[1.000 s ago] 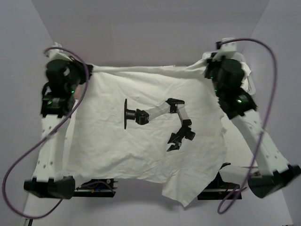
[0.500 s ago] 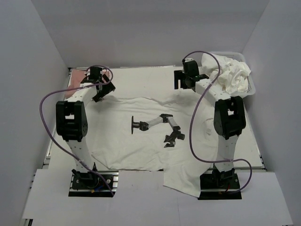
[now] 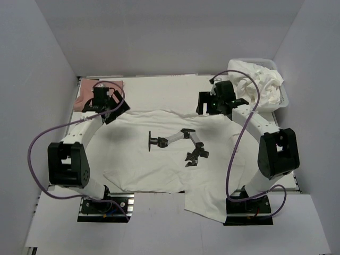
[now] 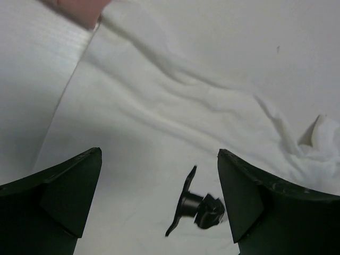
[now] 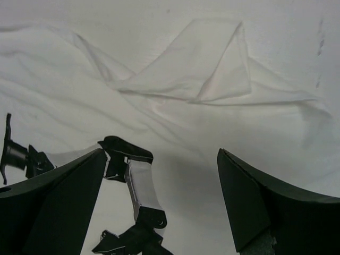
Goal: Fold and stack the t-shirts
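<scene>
A white t-shirt [image 3: 159, 159] with a black robot-arm print [image 3: 178, 142] lies spread on the table, its near right part hanging over the front edge. My left gripper [image 3: 116, 109] hovers open over the shirt's far left corner with nothing between its fingers. In the left wrist view, cloth [image 4: 175, 122] and the print [image 4: 196, 204] show between the wide-apart jaws [image 4: 159, 154]. My right gripper [image 3: 203, 104] hovers open over the far right corner. Its wrist view [image 5: 160, 153] shows a folded-over flap [image 5: 207, 69] and the print [image 5: 135, 186].
A folded pink shirt [image 3: 85, 93] lies at the back left corner, just beyond the left gripper. A white basket [image 3: 284, 98] heaped with crumpled white shirts [image 3: 260, 79] stands at the back right. Grey walls close in the table on three sides.
A second ago both grippers held the shirt's far corners high, near the camera. They have opened and let go. The shirt now lies on the table, with both arms low over its far edge.
</scene>
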Controlling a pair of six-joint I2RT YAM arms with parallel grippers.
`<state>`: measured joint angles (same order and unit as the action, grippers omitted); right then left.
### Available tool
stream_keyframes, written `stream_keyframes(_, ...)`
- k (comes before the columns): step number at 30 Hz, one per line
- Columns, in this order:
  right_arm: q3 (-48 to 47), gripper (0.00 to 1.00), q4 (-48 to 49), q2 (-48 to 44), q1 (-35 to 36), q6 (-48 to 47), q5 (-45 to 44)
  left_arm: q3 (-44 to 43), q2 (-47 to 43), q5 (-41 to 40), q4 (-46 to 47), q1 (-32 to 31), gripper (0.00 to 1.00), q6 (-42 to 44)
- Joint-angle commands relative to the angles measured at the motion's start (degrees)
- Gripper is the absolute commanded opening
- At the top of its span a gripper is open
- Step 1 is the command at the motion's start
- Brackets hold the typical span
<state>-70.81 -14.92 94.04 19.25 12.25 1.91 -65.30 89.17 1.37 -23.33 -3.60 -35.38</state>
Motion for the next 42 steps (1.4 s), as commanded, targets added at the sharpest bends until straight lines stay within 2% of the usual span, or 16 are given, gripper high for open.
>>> stream_keyframes(1,2.2,0.9,0.8,3.5,0.4,0.2,7.7,7.9,-5.7,2.2,-0.5,-0.3,1.0,0.0)
stream_keyframes(7,-2.6,0.9,1.1,12.4,0.3,3.7,5.8,19.2,-8.7,7.6,5.2,-0.3,1.0,-1.5)
stream_keyframes(10,-6.2,0.84,2.6,15.6,0.4,5.1,6.0,19.9,-6.3,9.0,5.8,-0.3,1.0,-1.5)
stream_keyframes(12,-9.5,0.55,3.1,18.8,0.2,6.6,5.1,19.3,-4.4,9.0,5.1,-0.3,1.0,-1.5)
stream_keyframes(14,-11.3,0.36,3.7,21.8,0.3,8.1,3.8,18.8,-4.4,9.0,5.1,-0.3,1.0,-1.5)
stream_keyframes(22,-28.6,0.22,0.4,31.5,0.3,9.8,0.2,18.8,-2.3,7.3,5.7,-0.3,1.0,-1.5)
stream_keyframes(23,-29.9,0.19,0.3,33.8,0.3,9.9,-0.8,18.8,-1.7,7.2,5.7,-0.3,1.0,-1.5)
stream_keyframes(24,-30.9,0.01,0.4,34.9,0.3,9.8,-1.3,18.8,-1.7,7.2,5.7,-0.3,1.0,-1.5)
stream_keyframes(26,-37.0,0.0,1.5,38.0,0.2,10.7,-6.6,18.8,-0.2,7.2,5.1,-0.3,1.0,-1.5)
stream_keyframes(29,-44.8,0.0,0.3,41.9,-0.2,8.1,-5.9,18.8,-0.2,6.7,4.5,-0.3,1.0,-1.5)
stream_keyframes(30,-46.3,0.09,-0.5,43.4,0.0,7.0,-4.0,18.8,-0.2,6.7,4.5,-0.3,1.0,-1.5)
stream_keyframes(32,-52.5,0.41,-2.4,44.7,0.0,2.0,-2.5,18.2,-0.2,6.0,3.7,-0.3,1.0,-0.9)
stream_keyframes(33,-52.8,0.73,-3.6,44.0,0.1,1.0,0.6,17.7,-0.2,5.5,3.2,-0.3,1.0,-0.9)
stream_keyframes(35,-46.8,0.77,-4.6,40.4,0.2,-0.2,0.5,17.1,-0.2,5.5,2.7,-0.3,1.0,-0.9)
stream_keyframes(36,-44.0,0.9,-3.7,38.8,0.2,-1.0,-0.1,17.0,-0.8,5.5,2.7,-0.3,1.0,-0.9)
stream_keyframes(42,-12.8,0.9,6.6,18.1,0.2,0.8,-1.2,17.7,-2.7,7.4,4.9,-0.3,1.0,-0.9)
